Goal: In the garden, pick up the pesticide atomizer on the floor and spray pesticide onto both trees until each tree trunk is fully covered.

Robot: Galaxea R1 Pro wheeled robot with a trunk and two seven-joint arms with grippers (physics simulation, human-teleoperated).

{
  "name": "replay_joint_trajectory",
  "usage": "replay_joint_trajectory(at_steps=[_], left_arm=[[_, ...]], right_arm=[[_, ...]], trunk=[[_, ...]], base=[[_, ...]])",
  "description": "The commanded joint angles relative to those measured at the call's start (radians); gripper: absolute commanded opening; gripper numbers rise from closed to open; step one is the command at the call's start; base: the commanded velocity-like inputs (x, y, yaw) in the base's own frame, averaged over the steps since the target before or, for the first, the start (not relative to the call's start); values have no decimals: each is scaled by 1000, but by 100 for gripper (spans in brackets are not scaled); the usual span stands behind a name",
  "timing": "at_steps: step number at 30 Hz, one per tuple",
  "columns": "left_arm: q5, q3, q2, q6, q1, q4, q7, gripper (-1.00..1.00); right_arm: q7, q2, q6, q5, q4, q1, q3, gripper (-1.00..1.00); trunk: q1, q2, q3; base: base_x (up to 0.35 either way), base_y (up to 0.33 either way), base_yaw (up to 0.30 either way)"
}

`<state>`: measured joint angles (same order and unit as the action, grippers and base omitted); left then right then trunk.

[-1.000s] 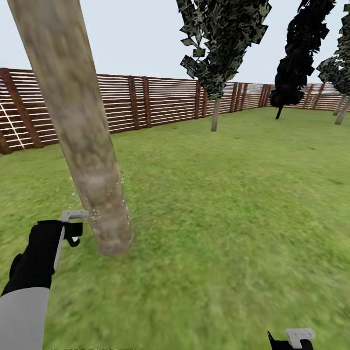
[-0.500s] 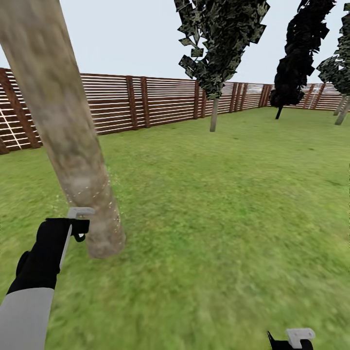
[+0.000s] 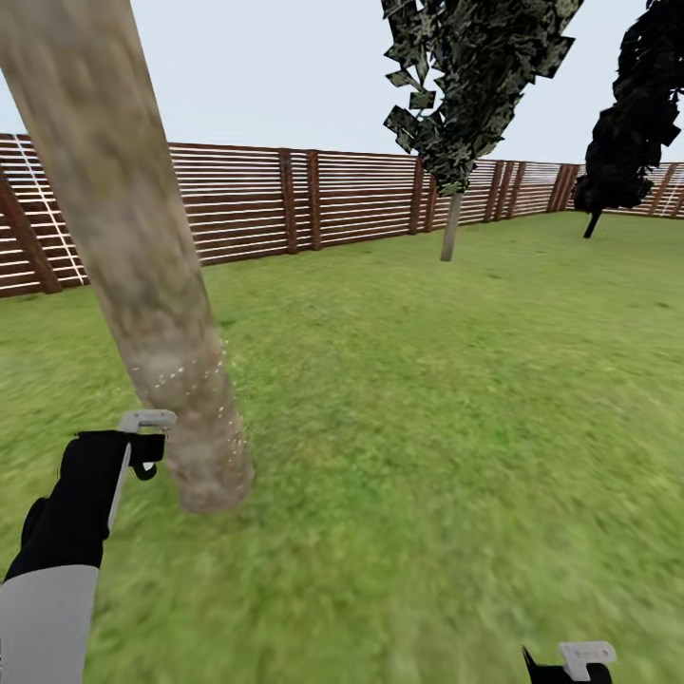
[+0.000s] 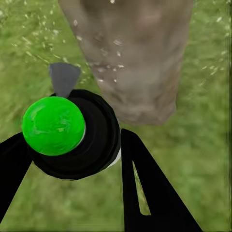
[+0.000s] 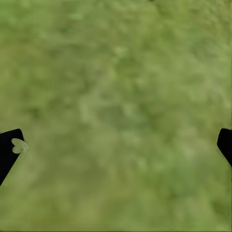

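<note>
Gripping the pesticide atomizer (image 4: pixel 72 133) between its two black fingers (image 4: pixel 150 193), the left gripper (image 4: pixel 77 159) is closed around the bottle's dark body just under the green cap, which keeps the grey nozzle free and aimed at the tree trunk (image 3: pixel 142 275). In the head view the left gripper (image 3: pixel 123 456) hangs just beside the low part of that trunk, close enough, I judge, for the spray to land on bark, not grass. Pesticide (image 3: pixel 185 375) shows as white specks dotted across the lower trunk and drifting over the floor (image 3: pixel 427 427); higher up the bark looks bare, so coverage seems incomplete. Right gripper (image 5: pixel 116 145) hangs idle over the lawn, fingers spread wide with nothing between them.
</note>
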<state>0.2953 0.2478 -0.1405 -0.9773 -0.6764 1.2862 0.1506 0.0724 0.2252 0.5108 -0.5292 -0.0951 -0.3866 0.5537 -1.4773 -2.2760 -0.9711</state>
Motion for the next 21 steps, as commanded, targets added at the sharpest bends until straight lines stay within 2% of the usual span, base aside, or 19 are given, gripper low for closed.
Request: replay_joint_trajectory(at_steps=[1, 4, 6, 9, 12, 13, 15, 17, 21], left_arm=[[2, -2, 3, 0, 4, -2, 1, -100], [2, -28, 6, 0, 15, -4, 0, -100], [1, -29, 5, 0, 16, -4, 0, -100], [2, -24, -8, 0, 72, -4, 0, -100], [1, -34, 0, 0, 88, -5, 3, -100], [-2, -66, 4, -1, 90, -8, 6, -100], [-3, -98, 15, -1, 91, -20, 7, -100], [-3, -102, 17, -5, 90, -20, 7, -100], [-3, -99, 5, -6, 92, -22, 7, -100]], right_arm=[[0, 0, 0, 0, 0, 0, 0, 100], [0, 0, 0, 0, 0, 0, 0, 100], [0, 0, 0, 0, 0, 0, 0, 100], [0, -1, 0, 0, 1, 0, 0, 100], [1, -1, 0, 0, 1, 0, -1, 100], [1, -1, 0, 0, 0, 0, 0, 100], [1, -1, 0, 0, 1, 0, 0, 100], [1, -1, 0, 0, 0, 0, 0, 100], [1, -1, 0, 0, 1, 0, -1, 100]], trunk=[[0, 0, 0], [0, 0, 0], [0, 0, 0], [0, 0, 0], [0, 0, 0], [0, 0, 0], [0, 0, 0], [0, 0, 0], [0, 0, 0]], base=[[284, -138, 5], [226, -190, 147], [163, -231, 260], [134, -247, 274], [142, -249, 213], [148, -249, 38], [148, -249, 11], [149, -249, 2], [142, -251, 0]])
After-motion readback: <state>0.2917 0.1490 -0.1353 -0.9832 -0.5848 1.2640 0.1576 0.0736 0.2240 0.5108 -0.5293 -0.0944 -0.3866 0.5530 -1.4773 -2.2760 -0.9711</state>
